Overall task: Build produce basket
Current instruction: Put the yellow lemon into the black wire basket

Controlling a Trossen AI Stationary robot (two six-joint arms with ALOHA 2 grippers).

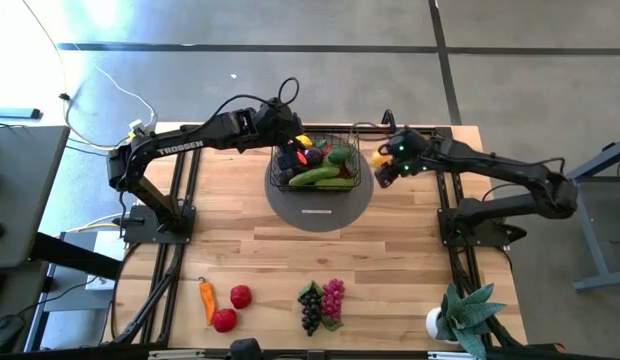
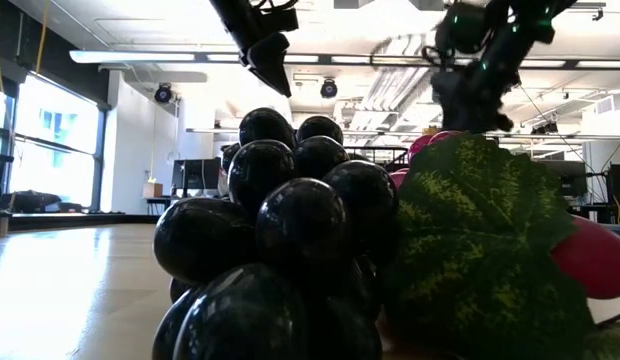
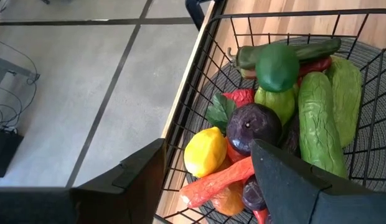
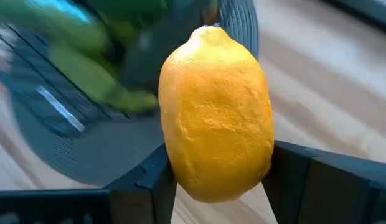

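The black wire basket (image 1: pixel 316 166) stands on a grey round disc (image 1: pixel 320 205) at the table's far middle. It holds a cucumber (image 3: pixel 317 124), a lemon (image 3: pixel 204 151), a purple eggplant (image 3: pixel 254 126), green peppers and red and orange pieces. My left gripper (image 1: pixel 296 134) hangs open and empty above the basket's far left corner, as the left wrist view (image 3: pixel 208 148) shows. My right gripper (image 1: pixel 383 166) is just right of the basket, shut on a second yellow lemon (image 4: pixel 216 115). My right gripper pinches the lemon between its two fingers, one on each long side (image 4: pixel 171 168) of its lower half. The lemon's length runs along the fingers, with its pointed end sticking out past their tips. It is lifted clear of the table beside the basket's right wall.
Along the near edge lie an orange pepper (image 1: pixel 207 298), two red tomatoes (image 1: pixel 240 296), dark grapes (image 1: pixel 310 308) and purple grapes (image 1: pixel 333 296). A potted green plant (image 1: pixel 466 315) stands at the near right corner. The dark grapes (image 2: pixel 280 240) and a leaf fill the low view.
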